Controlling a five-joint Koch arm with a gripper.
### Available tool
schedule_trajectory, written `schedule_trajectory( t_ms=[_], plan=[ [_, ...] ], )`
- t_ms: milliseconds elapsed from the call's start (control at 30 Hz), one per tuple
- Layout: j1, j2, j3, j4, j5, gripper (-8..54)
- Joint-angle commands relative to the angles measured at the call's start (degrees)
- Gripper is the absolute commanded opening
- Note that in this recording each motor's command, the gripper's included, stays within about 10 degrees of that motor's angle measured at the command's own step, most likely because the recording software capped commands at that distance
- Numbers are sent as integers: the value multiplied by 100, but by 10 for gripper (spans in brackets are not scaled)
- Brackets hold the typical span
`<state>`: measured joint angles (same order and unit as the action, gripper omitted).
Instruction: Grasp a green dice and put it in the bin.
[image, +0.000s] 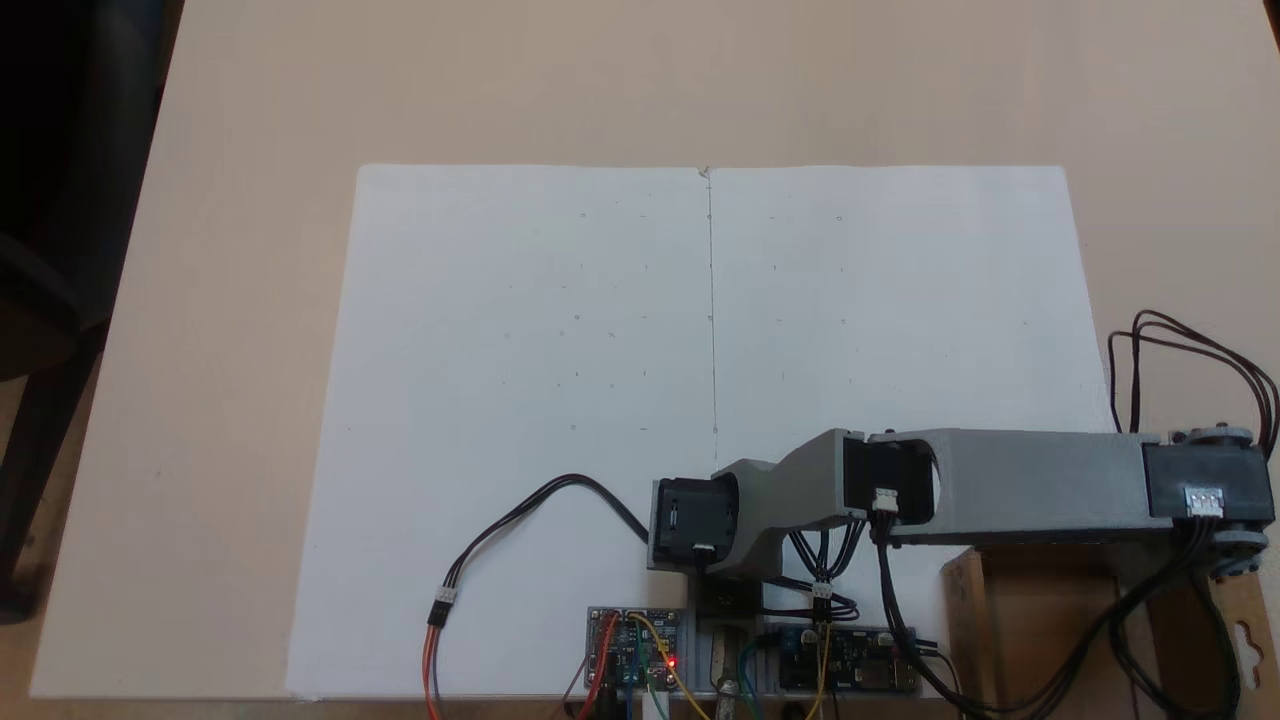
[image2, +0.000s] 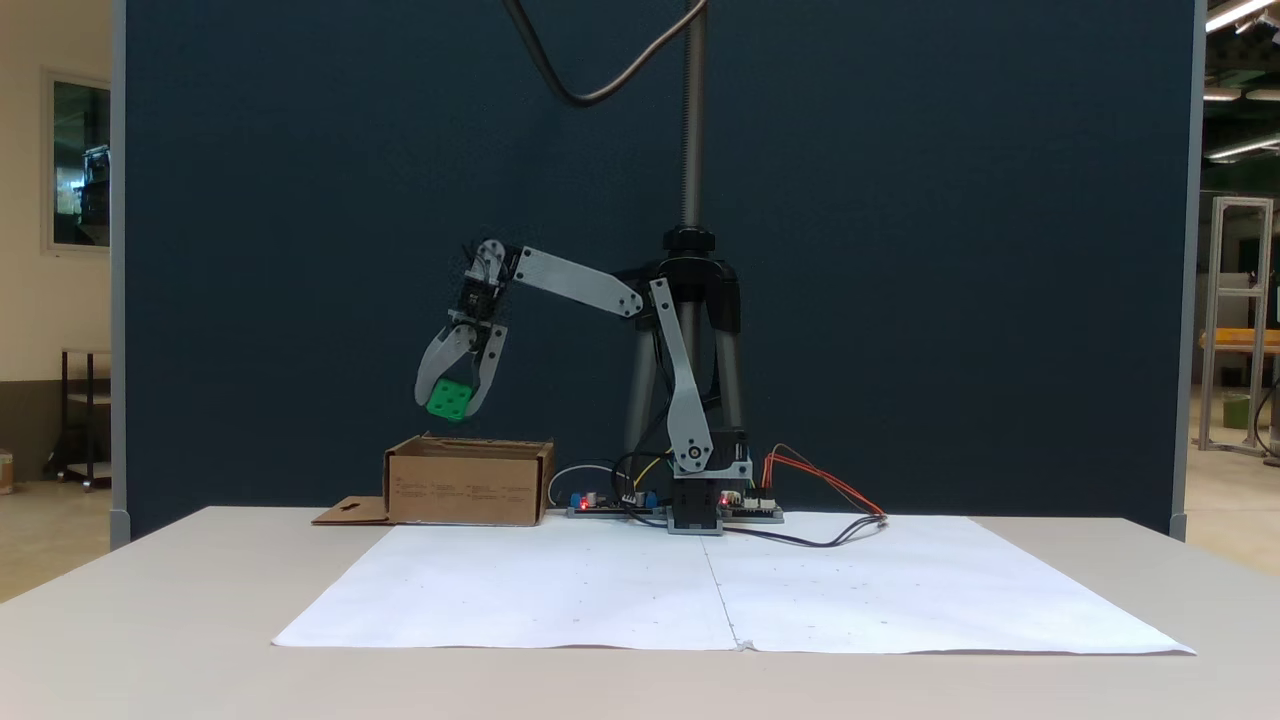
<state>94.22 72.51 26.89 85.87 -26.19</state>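
Because you want the green dice (image2: 449, 399) to drop inside, your gripper (image2: 452, 404) pinches it tight, left of the frame's middle, right above the bin (image2: 468, 482), not touching.

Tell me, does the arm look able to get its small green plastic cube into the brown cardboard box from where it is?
Probably yes: the gripper holds the green cube right above the open-topped cardboard box, with nothing between them.

one green dice (image2: 449, 399), one bin (image2: 468, 482)
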Motion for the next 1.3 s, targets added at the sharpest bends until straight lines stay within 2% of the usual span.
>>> schedule_trajectory(
  t_ms=[0, 133, 167, 200, 233, 300, 533, 733, 933, 1000, 1267],
  plan=[
    [202, -53, -378, -167, 378, 120],
    [246, -308, -378, -149, 369, 120],
    [246, -343, -369, -123, 378, 178],
    [246, -369, -325, -114, 378, 272],
    [246, -404, -308, -114, 387, 327],
    [246, -431, -299, -79, 396, 393],
    [202, -448, -299, -141, 510, 398],
    [-132, -114, -299, -870, 1650, 403],
    [-1362, 413, -299, -1090, 2549, 411],
    [-1872, 615, -299, -1090, 2698, 435],
    [-4254, 1213, -299, -1204, 2821, 443]
  ],
)
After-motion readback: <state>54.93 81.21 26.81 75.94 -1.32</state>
